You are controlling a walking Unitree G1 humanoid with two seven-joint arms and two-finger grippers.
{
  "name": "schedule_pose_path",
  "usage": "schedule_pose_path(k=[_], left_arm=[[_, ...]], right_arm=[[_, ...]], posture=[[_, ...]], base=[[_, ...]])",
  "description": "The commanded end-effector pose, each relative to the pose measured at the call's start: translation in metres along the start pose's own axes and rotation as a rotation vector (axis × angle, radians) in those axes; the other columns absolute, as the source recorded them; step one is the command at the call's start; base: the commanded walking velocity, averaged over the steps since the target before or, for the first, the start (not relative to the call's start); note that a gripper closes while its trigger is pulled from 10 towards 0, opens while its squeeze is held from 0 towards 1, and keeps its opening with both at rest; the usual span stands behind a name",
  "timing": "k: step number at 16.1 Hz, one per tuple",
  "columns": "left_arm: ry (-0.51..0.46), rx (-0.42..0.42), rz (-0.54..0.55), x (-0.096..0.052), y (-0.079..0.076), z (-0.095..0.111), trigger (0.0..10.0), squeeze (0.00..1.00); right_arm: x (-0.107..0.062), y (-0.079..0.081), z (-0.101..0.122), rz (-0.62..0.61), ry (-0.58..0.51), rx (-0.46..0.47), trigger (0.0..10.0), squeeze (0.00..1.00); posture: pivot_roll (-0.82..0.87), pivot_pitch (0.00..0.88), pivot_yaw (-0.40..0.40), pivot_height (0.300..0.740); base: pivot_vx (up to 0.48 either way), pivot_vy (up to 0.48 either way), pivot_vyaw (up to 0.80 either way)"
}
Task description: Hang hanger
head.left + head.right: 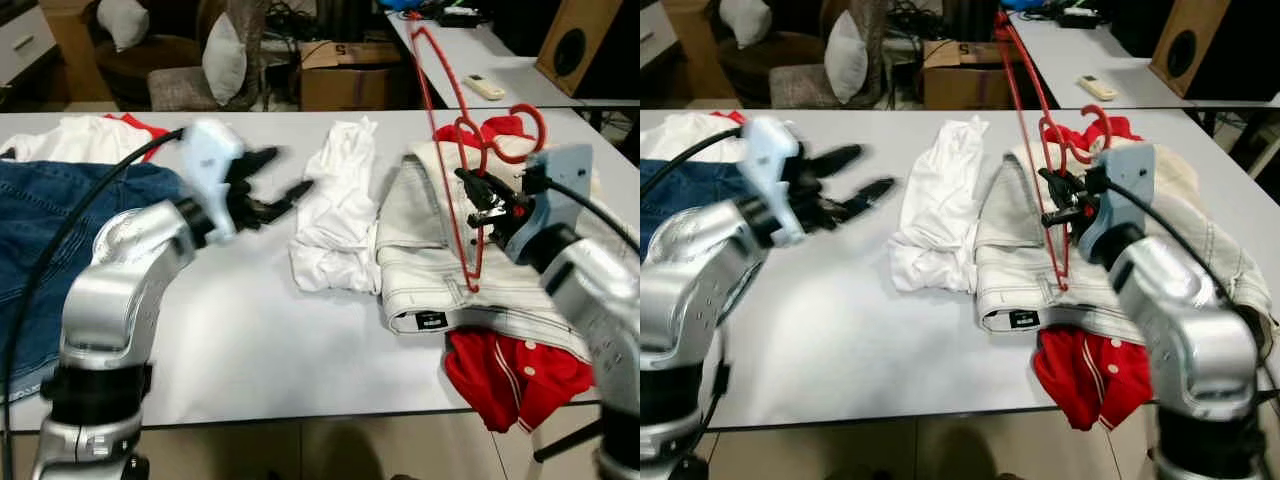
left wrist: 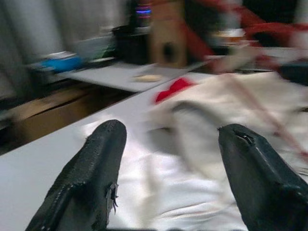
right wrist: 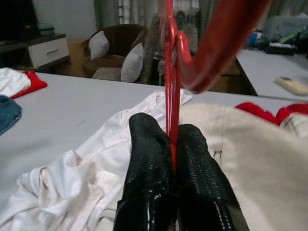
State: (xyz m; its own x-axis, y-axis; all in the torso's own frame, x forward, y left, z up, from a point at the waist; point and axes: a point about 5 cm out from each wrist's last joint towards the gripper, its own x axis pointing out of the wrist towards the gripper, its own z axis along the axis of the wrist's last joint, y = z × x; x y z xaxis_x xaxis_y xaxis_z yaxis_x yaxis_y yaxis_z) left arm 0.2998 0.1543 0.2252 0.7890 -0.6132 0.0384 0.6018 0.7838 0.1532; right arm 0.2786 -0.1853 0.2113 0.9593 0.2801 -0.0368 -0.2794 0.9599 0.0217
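A red plastic hanger [image 1: 447, 130] stands upright above the cream jeans [image 1: 460, 270], its hook [image 1: 520, 125] near my right wrist. My right gripper [image 1: 478, 200] is shut on the hanger's bar, and the right wrist view shows both fingers [image 3: 147, 168] pinching the red hanger [image 3: 169, 86]. My left gripper [image 1: 282, 185] is open above the table, just left of a crumpled white shirt [image 1: 335, 210]. In the left wrist view its fingers [image 2: 91, 173] stand wide apart with nothing between them.
Blue jeans [image 1: 50, 230] and a white-and-red garment [image 1: 90, 135] lie at the table's left. A red garment [image 1: 515, 370] hangs off the front edge under the cream jeans. Behind the white table [image 1: 250, 340] are an armchair with cushions [image 1: 222, 55], a cardboard box [image 1: 345, 75], a second table [image 1: 480, 55] and a speaker [image 1: 580, 40].
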Motion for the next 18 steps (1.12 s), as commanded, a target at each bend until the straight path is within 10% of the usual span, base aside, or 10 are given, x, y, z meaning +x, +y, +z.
schedule_pose_path(k=[1, 4, 18], left_arm=[[0.017, -0.002, 0.129, -0.008, 0.009, -0.007, 10.0, 0.00], [0.126, -0.024, 0.267, -0.027, 0.003, -0.036, 10.0, 0.00], [0.158, -0.017, 0.273, -0.017, -0.012, -0.049, 10.0, 0.00]], right_arm=[[-0.002, 0.006, -0.005, -0.017, 0.006, 0.013, 10.0, 0.00], [-0.005, 0.023, -0.037, -0.070, 0.060, 0.027, 10.0, 0.00], [-0.005, 0.031, -0.039, -0.071, -0.004, 0.065, 10.0, 0.00]], posture=[[-0.05, 0.000, 0.020, 0.740], [-0.06, 0.000, 0.019, 0.740], [-0.06, 0.000, 0.019, 0.740]], base=[[0.000, 0.000, 0.00], [0.000, 0.091, 0.00], [0.000, 0.333, 0.00]])
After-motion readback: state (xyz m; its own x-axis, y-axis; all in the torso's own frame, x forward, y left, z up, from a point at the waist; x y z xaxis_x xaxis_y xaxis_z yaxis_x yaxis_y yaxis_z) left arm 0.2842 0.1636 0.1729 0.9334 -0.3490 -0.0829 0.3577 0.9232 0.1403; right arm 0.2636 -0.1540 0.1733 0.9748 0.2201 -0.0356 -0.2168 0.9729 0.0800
